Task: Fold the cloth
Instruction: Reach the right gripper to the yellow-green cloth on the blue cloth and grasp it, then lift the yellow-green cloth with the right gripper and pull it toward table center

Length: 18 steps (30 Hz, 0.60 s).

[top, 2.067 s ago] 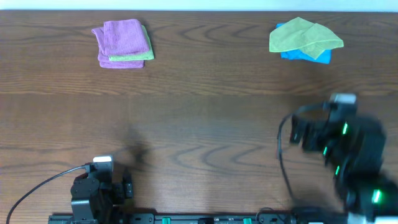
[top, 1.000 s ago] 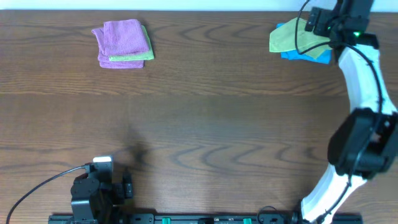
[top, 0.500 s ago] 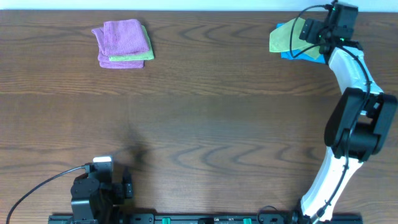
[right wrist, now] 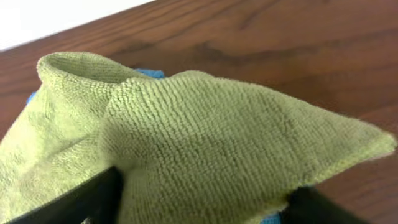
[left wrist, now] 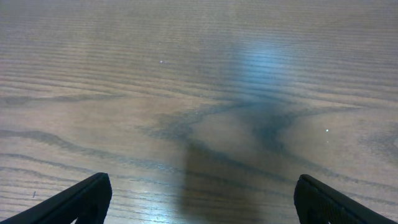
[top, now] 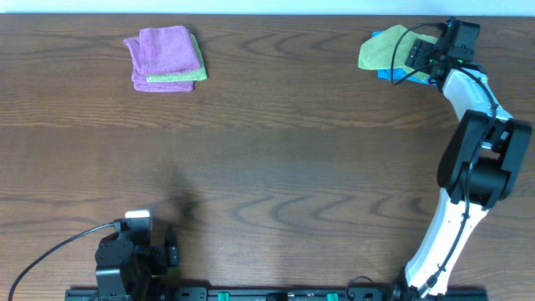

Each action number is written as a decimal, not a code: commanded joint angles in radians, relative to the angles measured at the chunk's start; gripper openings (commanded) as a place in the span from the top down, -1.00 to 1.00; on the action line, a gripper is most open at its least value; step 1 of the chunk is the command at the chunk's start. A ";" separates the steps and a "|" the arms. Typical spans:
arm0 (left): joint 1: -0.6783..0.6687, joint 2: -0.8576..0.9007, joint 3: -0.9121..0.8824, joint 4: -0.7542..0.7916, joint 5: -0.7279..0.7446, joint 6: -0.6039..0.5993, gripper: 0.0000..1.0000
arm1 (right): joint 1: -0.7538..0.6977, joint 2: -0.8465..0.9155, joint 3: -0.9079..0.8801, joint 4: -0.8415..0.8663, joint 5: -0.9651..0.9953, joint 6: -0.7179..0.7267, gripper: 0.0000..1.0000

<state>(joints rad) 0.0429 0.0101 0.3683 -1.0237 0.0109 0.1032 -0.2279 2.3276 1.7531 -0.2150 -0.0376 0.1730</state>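
A crumpled lime-green cloth lies on a blue cloth at the far right of the table. My right gripper is at the green cloth's right side. In the right wrist view the green cloth fills the frame and bulges between the two spread fingers of my right gripper, which is open around it. A sliver of the blue cloth shows behind. My left gripper rests at the near left, open and empty over bare wood.
A folded stack, a purple cloth over a green one, lies at the far left. The wooden table runs between the two piles. The table's far edge is just behind the right gripper.
My right arm swung from the near right to the far right corner and lowered its gripper onto the green cloth. The cloth's edge shifted slightly left. The left arm stayed still.
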 commanded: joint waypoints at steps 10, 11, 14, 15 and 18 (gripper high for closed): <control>-0.005 -0.006 -0.026 -0.029 -0.027 0.017 -0.90 | 0.007 -0.018 0.013 -0.012 -0.084 -0.007 0.97; -0.005 -0.006 -0.026 -0.029 -0.027 0.016 -0.90 | 0.007 -0.033 0.013 -0.014 -0.084 -0.018 0.97; -0.005 -0.006 -0.026 -0.029 -0.027 0.016 -0.90 | 0.009 -0.096 0.013 -0.023 -0.083 -0.052 0.97; -0.005 -0.006 -0.026 -0.029 -0.027 0.016 -0.90 | 0.010 -0.118 0.013 -0.031 -0.083 -0.062 0.98; -0.005 -0.006 -0.026 -0.029 -0.027 0.017 -0.90 | 0.020 -0.191 0.013 -0.072 -0.083 -0.097 0.97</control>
<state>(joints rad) 0.0429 0.0101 0.3683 -1.0237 0.0109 0.1032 -0.2222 2.2459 1.7531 -0.2745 -0.1062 0.1303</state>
